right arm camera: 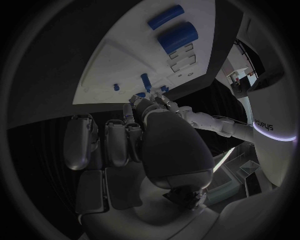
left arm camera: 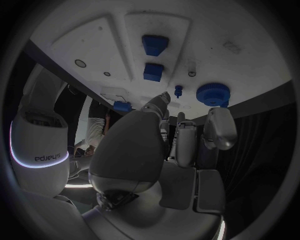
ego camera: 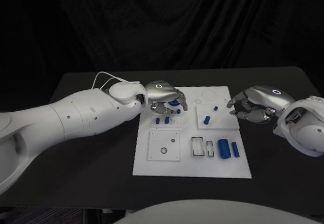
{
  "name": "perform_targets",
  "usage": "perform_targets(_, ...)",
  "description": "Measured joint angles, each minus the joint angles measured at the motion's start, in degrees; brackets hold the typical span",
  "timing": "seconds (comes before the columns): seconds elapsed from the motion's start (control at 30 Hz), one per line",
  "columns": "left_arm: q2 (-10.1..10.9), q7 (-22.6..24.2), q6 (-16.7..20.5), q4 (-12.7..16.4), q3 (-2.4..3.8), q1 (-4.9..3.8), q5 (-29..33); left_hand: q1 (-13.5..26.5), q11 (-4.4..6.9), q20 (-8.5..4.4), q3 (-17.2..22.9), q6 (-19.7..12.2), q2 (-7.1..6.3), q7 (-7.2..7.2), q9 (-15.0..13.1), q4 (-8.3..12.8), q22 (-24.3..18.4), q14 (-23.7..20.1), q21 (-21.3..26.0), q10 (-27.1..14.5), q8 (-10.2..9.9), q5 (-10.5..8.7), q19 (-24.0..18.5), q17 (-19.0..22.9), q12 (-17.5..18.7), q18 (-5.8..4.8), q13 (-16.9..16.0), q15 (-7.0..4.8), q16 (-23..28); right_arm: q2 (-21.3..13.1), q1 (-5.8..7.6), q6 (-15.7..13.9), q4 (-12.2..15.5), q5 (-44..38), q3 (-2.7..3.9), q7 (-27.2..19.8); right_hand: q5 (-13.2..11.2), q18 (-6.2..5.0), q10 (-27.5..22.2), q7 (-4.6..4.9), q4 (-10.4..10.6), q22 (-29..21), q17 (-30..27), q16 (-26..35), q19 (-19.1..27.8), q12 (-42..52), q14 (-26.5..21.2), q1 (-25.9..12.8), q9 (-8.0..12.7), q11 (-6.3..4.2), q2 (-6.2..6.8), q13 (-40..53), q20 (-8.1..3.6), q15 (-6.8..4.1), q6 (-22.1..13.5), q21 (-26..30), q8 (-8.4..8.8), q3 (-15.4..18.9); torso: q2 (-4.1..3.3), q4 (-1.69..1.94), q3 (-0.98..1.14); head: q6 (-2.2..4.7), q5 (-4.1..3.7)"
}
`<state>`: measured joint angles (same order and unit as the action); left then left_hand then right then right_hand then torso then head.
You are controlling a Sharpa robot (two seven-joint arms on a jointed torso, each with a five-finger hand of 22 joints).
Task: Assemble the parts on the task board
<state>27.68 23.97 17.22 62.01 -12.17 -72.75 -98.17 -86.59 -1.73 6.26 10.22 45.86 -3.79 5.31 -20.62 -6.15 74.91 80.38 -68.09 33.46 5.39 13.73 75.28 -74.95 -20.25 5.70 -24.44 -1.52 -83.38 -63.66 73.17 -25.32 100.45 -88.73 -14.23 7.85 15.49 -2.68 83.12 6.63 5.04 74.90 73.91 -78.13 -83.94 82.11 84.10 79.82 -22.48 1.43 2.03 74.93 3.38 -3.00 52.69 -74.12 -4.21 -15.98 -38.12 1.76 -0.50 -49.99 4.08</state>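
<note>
The white task board lies mid-table. My left hand hovers over its far left corner, fingers spread around a small blue peg without gripping it, beside a round blue toothed part. The left wrist view shows that part just past the fingertips, with the small peg and two blue blocks beyond. My right hand sits at the board's right edge, fingers curled in with nothing visible in them. Two blue pegs stand close to it. A thick blue cylinder and a thinner one lie nearer the front.
Two short blue pegs stand in the plate under my left hand. Empty slots and a square plate with a hole lie toward the front. Bare black table surrounds the board.
</note>
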Motion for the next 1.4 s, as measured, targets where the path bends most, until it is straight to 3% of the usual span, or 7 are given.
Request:
perform_targets(0.33,-1.3,-0.8,-0.5,-1.1,0.00,0.09,-0.6,0.2,-0.24,0.00,0.8,1.2,0.23,-0.75,0.3,0.5,0.0,-0.2,0.0,1.3,0.0,1.01,0.0,0.1,-1.5,0.01,-1.3,0.21,-0.3,-0.2,0.00,-0.2,0.3,0.8,0.00,-0.3,0.0,0.00,0.0,0.00,0.0,0.0,0.0,0.0,0.0,0.0,0.0,0.0,0.0,0.00,0.00,0.0,0.00,0.00,0.0,0.0,0.00,0.0,-0.68,-0.16,0.01,0.00,-0.33)
perform_targets(0.77,-2.6,-2.0,-2.3,-3.1,0.01,0.45,-0.7,0.3,-0.36,0.00,1.7,1.5,0.26,-1.09,0.5,0.7,0.0,-0.4,0.0,1.8,-0.2,1.33,0.0,0.1,-1.4,0.01,-1.4,0.41,-0.3,0.0,0.03,-0.1,0.2,1.5,0.01,-0.4,0.0,0.00,0.0,0.00,0.0,0.0,0.0,0.0,0.0,0.0,0.0,0.0,0.0,0.00,0.00,0.0,0.00,0.00,0.0,0.0,0.00,0.0,-0.84,-0.15,0.15,0.00,-0.51)
perform_targets(0.97,-2.7,-2.4,-2.9,-3.4,0.00,0.49,-0.8,0.5,-0.41,-0.20,3.0,2.6,0.45,-2.17,0.5,0.5,0.0,-0.2,-0.2,4.6,-0.2,1.12,0.2,0.1,-1.9,0.01,-1.8,0.62,-0.5,0.3,0.03,0.0,0.0,1.8,0.01,-0.4,0.0,0.00,0.0,0.00,0.0,0.0,0.0,0.0,0.0,0.0,0.0,0.0,0.0,0.00,0.00,0.0,0.00,0.00,0.0,0.0,0.00,0.0,-0.95,-0.17,0.18,0.00,-0.44)
perform_targets(1.4,-3.2,-2.4,-3.2,-4.4,0.00,0.66,-0.8,1.0,0.69,-0.20,5.2,6.0,0.98,-3.51,-0.4,0.5,0.0,0.1,-0.5,9.0,0.4,0.72,0.2,0.5,-2.5,0.01,-2.5,0.29,-0.7,0.8,0.03,0.5,-0.6,2.1,0.01,-0.4,0.0,0.00,0.0,0.00,0.0,0.0,0.0,0.0,0.0,0.0,0.0,0.0,0.0,0.00,0.00,0.0,0.00,0.00,0.0,0.0,0.00,0.0,-0.76,-0.20,0.04,0.00,-0.34)
